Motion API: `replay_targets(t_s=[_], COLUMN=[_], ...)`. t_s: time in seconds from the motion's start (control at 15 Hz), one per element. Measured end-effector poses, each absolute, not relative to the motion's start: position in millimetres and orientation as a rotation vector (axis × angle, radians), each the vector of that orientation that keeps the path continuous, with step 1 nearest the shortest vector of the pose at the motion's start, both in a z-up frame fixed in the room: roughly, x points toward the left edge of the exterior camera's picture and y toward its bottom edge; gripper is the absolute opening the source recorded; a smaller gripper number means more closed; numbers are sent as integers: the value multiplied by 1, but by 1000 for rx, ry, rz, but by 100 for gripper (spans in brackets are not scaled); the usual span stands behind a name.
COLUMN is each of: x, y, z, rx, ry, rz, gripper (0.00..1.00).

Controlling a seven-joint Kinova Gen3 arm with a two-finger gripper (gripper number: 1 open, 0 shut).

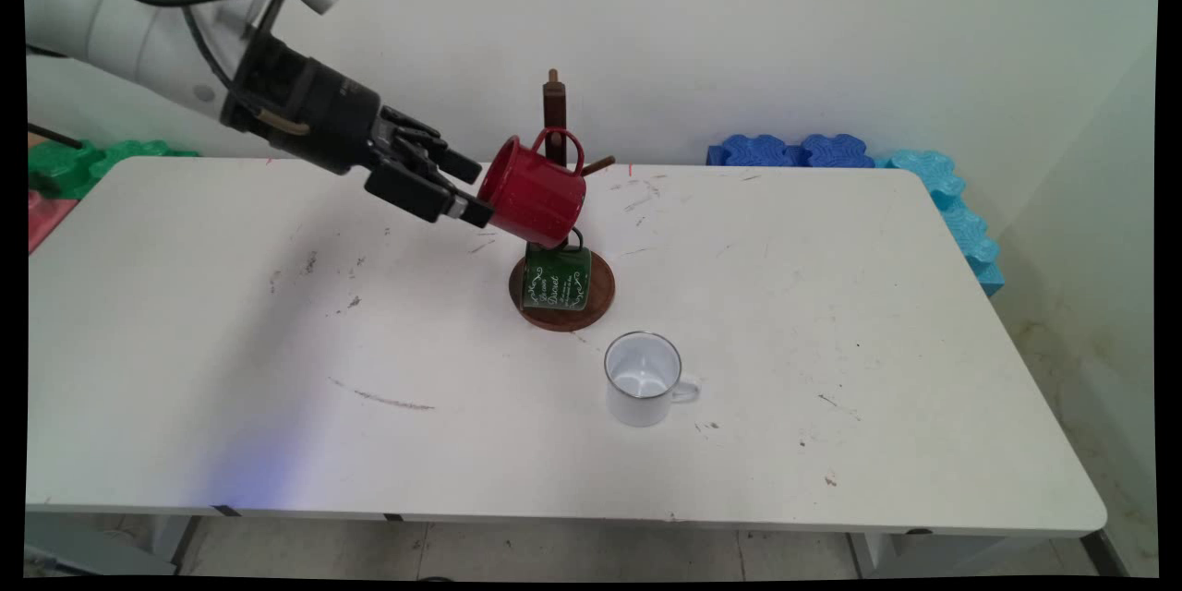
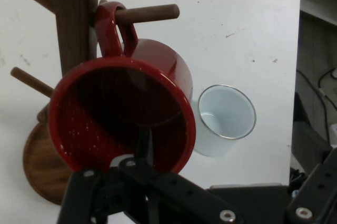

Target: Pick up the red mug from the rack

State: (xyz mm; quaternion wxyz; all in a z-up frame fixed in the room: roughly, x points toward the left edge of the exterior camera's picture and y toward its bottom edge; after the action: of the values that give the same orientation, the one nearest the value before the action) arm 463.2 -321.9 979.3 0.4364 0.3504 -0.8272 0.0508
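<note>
Open at the red mug's [image 1: 534, 191] rim, the gripper's [image 1: 473, 211] jaws leave it hanging tilted, handle looped over a peg of the wooden mug tree [image 1: 555, 111]. Knocking it askew could drop it onto the green mug [image 1: 556, 276] hanging below, or onto the tabletop [image 1: 831, 295] near the white mug [image 1: 643, 379].

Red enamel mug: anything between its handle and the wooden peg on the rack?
Nothing visible. The red enamel mug, with the open black end effector at its rim, already has its handle looped over the wooden peg. The green mug hangs lower; the white mug stands apart.
</note>
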Motion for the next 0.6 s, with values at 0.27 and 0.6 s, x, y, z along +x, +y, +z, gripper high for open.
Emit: replay_targets(t_s=[0.27,0.6], x=[457,449], y=[-324,-327], z=[972,965], rx=[902,927], ry=[-2038,-2019], rz=[99,75], gripper=[100,100])
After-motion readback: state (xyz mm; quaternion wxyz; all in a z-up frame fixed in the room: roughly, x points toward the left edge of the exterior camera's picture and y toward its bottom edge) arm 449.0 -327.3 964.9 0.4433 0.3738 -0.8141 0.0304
